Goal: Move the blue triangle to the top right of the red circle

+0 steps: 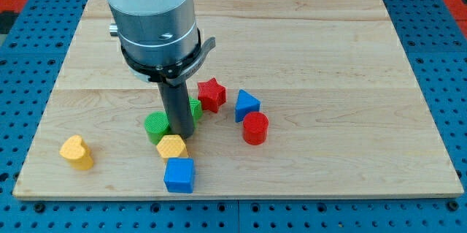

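The blue triangle point(246, 105) lies on the wooden board point(328, 58), touching the upper left of the red circle point(255, 128). My tip point(182, 135) is to their left, about a hundred pixels from the blue triangle. It stands between the green circle point(156, 126) and a second green block point(195, 109), which the rod mostly hides, and just above the yellow hexagon point(171, 147).
A red star point(211, 93) lies just left of the blue triangle. A blue cube point(179, 174) sits below the yellow hexagon. A yellow heart point(76, 152) lies near the board's bottom-left corner. The arm's wide body point(149, 14) covers the upper left.
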Available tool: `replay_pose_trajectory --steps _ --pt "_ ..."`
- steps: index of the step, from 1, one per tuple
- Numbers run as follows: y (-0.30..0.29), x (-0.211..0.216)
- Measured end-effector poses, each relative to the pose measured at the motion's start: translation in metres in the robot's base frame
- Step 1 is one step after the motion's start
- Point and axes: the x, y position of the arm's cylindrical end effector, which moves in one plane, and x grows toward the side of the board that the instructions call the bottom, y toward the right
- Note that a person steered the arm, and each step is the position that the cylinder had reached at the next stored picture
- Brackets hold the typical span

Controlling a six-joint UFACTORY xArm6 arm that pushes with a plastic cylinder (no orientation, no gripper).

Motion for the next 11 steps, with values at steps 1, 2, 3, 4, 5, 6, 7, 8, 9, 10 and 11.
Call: replay_pose_trajectory --steps 1,2,3,4,5,6,7,8,9,10,11 --pt "0.001 0.000" --pt "0.000 0.000" --pt "0.002 0.000" --pt "0.034 0.000" --pt "0.054 -0.023" --pt "0.069 -0.037" --pt "0.098 -0.037" --pt "0.114 -0.039" --pt "0.117 -0.061" --pt "0.117 -0.075" --pt "0.119 -0.061"
